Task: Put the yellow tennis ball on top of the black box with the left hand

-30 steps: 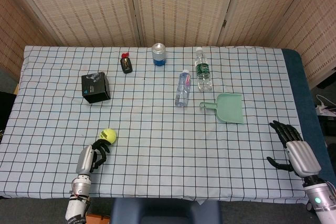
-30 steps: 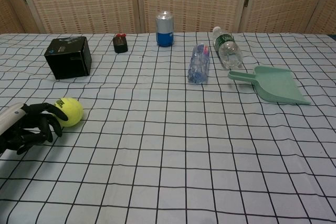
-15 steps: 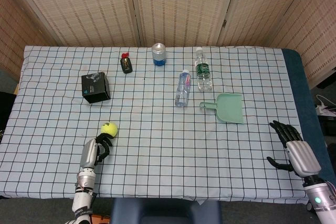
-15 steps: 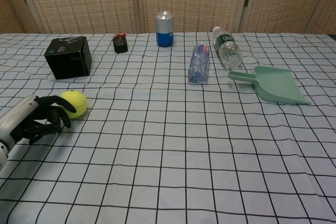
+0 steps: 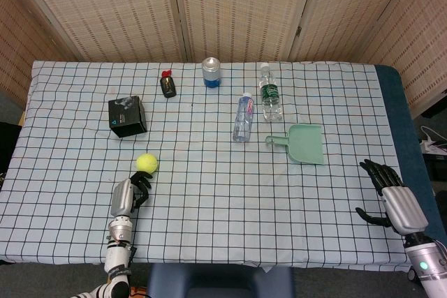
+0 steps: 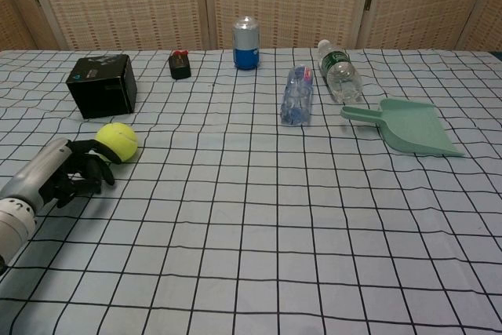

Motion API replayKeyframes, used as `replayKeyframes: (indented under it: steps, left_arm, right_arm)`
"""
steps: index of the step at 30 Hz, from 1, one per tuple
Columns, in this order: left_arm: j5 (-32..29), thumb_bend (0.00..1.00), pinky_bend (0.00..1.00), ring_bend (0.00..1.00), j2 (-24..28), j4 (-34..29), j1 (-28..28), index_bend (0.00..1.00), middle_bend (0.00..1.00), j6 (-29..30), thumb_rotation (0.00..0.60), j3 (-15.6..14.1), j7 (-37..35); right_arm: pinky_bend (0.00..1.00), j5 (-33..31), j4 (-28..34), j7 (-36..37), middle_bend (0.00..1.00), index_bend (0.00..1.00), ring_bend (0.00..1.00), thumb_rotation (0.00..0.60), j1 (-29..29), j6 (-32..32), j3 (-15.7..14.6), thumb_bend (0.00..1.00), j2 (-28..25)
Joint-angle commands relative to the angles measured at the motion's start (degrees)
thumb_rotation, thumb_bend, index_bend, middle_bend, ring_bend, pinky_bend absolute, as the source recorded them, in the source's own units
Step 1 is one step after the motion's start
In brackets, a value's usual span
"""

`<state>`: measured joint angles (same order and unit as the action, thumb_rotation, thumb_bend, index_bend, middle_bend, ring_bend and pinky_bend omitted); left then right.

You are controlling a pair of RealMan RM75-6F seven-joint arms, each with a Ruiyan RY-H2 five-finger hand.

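Observation:
The yellow tennis ball (image 5: 147, 163) (image 6: 118, 141) lies on the checked cloth, a short way in front of the black box (image 5: 127, 116) (image 6: 102, 85). My left hand (image 5: 130, 192) (image 6: 75, 170) sits low on the table just in front of the ball. Its dark fingers (image 6: 100, 164) are loosely curled and reach the ball's near side without wrapping it. The box stands upright at the left with nothing on top. My right hand (image 5: 388, 192) hovers at the table's right edge with its fingers spread and nothing in them; only the head view shows it.
A small dark bottle with a red cap (image 5: 167, 85), a blue and silver can (image 5: 211, 72), two clear water bottles (image 5: 242, 118) (image 5: 270, 93) and a green dustpan (image 5: 304, 144) lie across the far middle and right. Woven screens stand behind the table.
The ball has shifted away from me toward the black box, and my left hand has followed it forward. The right hand has stayed put.

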<state>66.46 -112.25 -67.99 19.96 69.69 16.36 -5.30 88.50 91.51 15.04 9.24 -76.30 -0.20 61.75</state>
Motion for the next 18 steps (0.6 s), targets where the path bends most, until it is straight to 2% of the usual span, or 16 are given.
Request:
replayKeyframes:
  steps: [1, 18]
  left_arm:
    - [-0.7, 0.79, 0.85, 0.52, -0.6, -0.3, 0.2, 0.41, 0.51, 0.0, 0.6, 0.5, 0.2]
    - [-4.1, 0.8, 0.85, 0.52, -2.9, -1.3, 3.1, 0.4, 0.51, -0.6, 0.6, 4.2, 2.6]
  right_arm:
    - [0.0, 0.0, 0.0, 0.1, 0.0, 0.06, 0.0, 0.6, 0.0, 0.0, 0.0, 0.16, 0.0]
    - [0.0, 0.2, 0.4, 1.2, 0.0, 0.06, 0.0, 0.6, -0.1, -0.3, 0.1, 0.16, -0.6]
